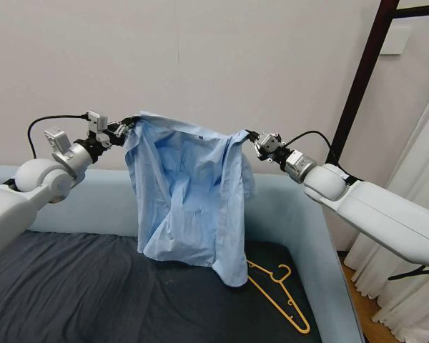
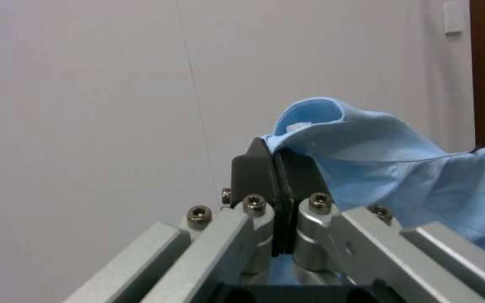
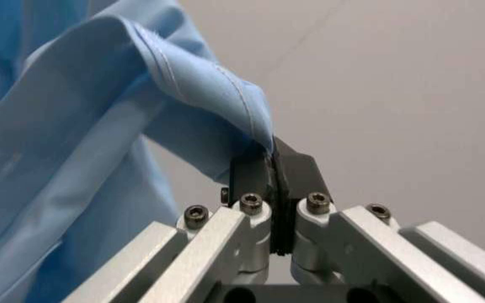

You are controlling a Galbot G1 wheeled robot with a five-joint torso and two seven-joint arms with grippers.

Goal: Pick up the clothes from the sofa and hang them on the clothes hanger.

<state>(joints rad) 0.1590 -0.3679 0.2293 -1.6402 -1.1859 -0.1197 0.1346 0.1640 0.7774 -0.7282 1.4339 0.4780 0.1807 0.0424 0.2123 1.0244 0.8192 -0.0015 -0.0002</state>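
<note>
Left hand (image 1: pixel 129 127) and right hand (image 1: pixel 249 137) pinch shirt (image 1: pixel 186 186) above sofa (image 1: pixel 71 293), white wall (image 1: pixel 200 57) behind

Plain off-white wall (image 1: pixel 200 57) behind, thin vertical seam. At right, dark brown wooden post (image 1: pixel 361 78) slanting, white pleated curtain (image 1: pixel 415 214) beside it, strip of light wooden floor (image 1: pixel 362 300) below. Low in front — pale blue padded sofa (image 1: pixel 300 214), dark grey seat cushion (image 1: pixel 57 286).

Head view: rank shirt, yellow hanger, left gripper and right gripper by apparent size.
1. blue shirt, by far the largest
2. yellow hanger
3. left gripper and right gripper: both shut on the shirt, look alike, not ranked
</note>
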